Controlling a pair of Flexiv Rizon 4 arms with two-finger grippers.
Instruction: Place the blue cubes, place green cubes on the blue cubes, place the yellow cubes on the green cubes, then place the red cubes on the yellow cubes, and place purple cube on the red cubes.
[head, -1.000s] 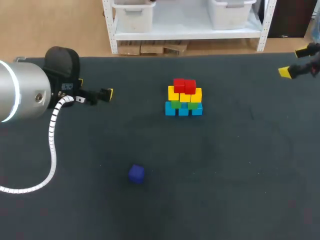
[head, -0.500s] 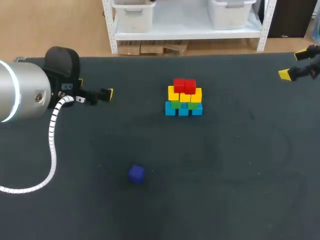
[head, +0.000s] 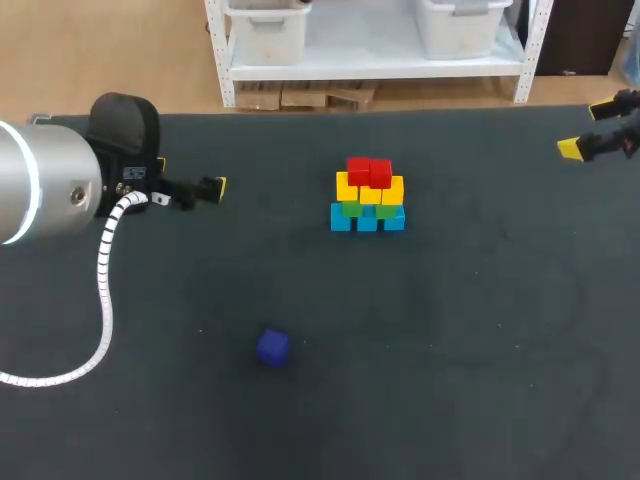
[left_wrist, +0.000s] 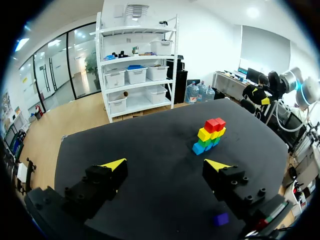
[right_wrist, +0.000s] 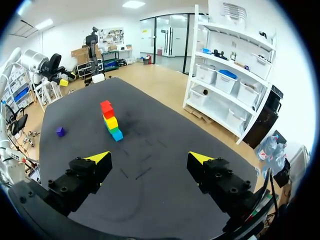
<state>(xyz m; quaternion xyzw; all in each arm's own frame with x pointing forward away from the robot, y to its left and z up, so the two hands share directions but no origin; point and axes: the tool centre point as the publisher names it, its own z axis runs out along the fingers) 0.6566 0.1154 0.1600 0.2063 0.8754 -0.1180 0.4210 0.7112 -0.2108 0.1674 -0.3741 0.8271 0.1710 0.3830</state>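
A cube stack (head: 367, 195) stands on the table behind the middle: blue cubes (head: 367, 219) at the bottom, then green (head: 352, 208), yellow (head: 370, 188) and red (head: 368, 171). The purple cube (head: 272, 347) lies alone at the front left. My left gripper (head: 212, 188) hovers open left of the stack, holding nothing. At the far right edge my right gripper (head: 587, 126) is open and holds nothing. From the left wrist, the stack (left_wrist: 210, 135) is ahead of the open gripper (left_wrist: 166, 164) and the purple cube (left_wrist: 220, 218) is by one finger. From the right wrist, the stack (right_wrist: 110, 120) and purple cube (right_wrist: 60, 131) lie far ahead of the open gripper (right_wrist: 149, 158).
The dark table (head: 450, 330) holds only the stack and the purple cube. My left arm's silver body and white cable (head: 105, 270) hang over the left side of the table.
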